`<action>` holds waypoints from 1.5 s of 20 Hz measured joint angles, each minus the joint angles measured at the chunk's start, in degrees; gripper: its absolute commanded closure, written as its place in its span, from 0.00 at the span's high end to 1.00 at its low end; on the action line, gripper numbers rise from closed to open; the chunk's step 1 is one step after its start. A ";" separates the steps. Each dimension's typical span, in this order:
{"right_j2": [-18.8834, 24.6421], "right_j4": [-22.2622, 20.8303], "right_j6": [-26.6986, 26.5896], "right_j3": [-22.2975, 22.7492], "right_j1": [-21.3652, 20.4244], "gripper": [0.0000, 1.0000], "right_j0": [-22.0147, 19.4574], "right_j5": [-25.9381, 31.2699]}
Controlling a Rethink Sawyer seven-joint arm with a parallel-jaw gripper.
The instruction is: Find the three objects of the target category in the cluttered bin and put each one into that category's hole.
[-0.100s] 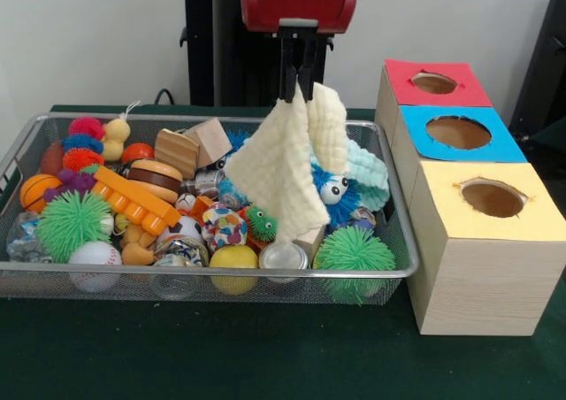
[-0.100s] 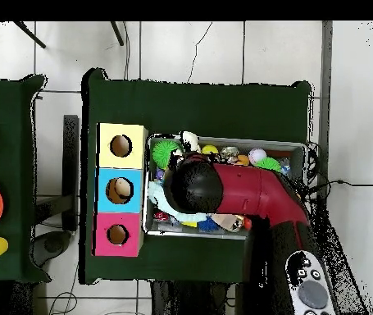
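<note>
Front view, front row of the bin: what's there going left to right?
White baseball → yellow ball → silver can → green spiky ball. Past the bin: yellow-topped box.

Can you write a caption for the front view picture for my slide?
The end effector lifts a cream washcloth above a wire bin of toys, beside three boxes with holes.

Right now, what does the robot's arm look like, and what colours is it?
The robot arm is thick and rounded, mostly shiny red with black parts. From above, its tip is a round black cap, and a grey panel with round buttons sits near the base. From the front, a chunky red block sits at the top, and the end effector below it is two thin, straight black fingers.
</note>
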 measured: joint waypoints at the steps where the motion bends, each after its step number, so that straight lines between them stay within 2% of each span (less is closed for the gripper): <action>1: -0.01 0.03 0.00 0.05 -0.14 0.00 0.08 0.13; 30: -0.65 0.57 0.00 1.66 -4.17 0.00 1.91 2.53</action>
